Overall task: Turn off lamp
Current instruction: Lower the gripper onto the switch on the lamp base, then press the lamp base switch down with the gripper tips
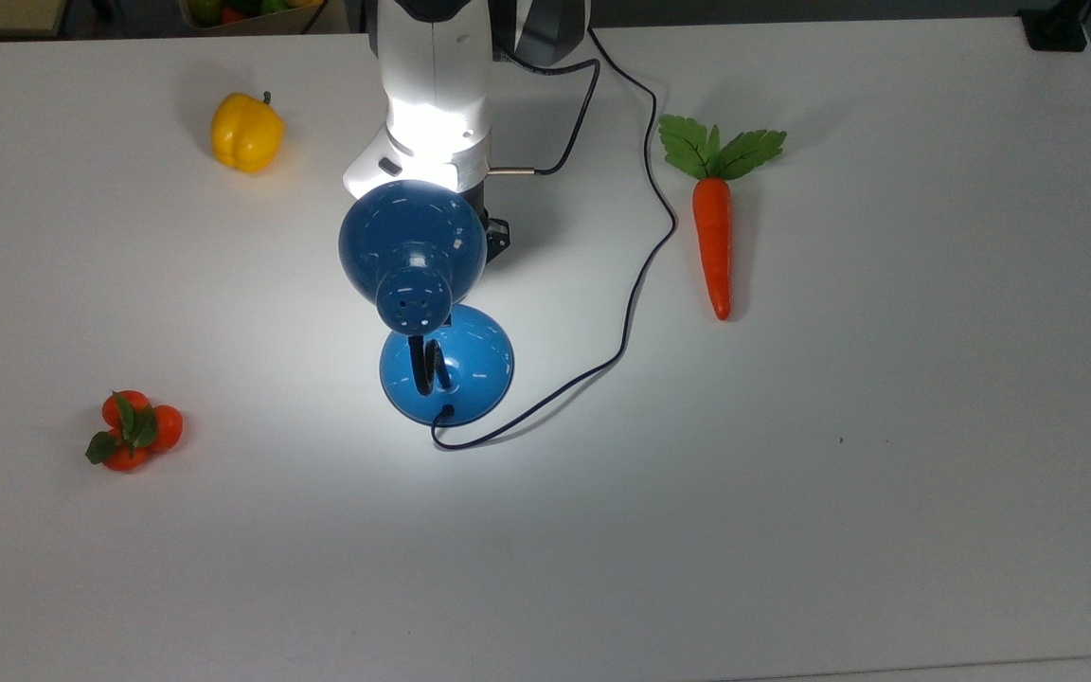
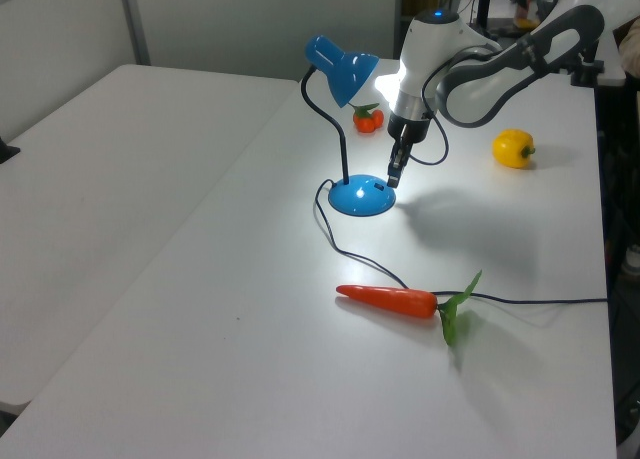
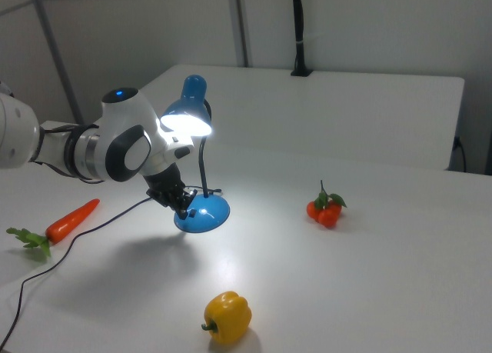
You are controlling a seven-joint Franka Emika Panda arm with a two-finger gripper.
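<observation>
The blue lamp is lit, its bell shade (image 1: 412, 240) leaning over the round base (image 1: 456, 365) on the white table. The left view shows the shade (image 2: 342, 69) on a black gooseneck above the base (image 2: 361, 196). My gripper (image 2: 393, 175) points down with its fingers together, the tips at the base's edge on the left view's right. In the right view the gripper (image 3: 184, 208) touches or nearly touches the base (image 3: 206, 214) under the glowing shade (image 3: 188, 113). From the top view, the shade hides the fingertips. A thin dark cord (image 1: 645, 256) runs off from the base.
A yellow pepper (image 1: 246, 132) lies on the top view's upper left, a toy carrot (image 1: 713, 237) on its right beside the cord, and a cluster of small tomatoes (image 1: 134, 431) on its lower left. The white arm (image 1: 432, 85) reaches in from the top edge.
</observation>
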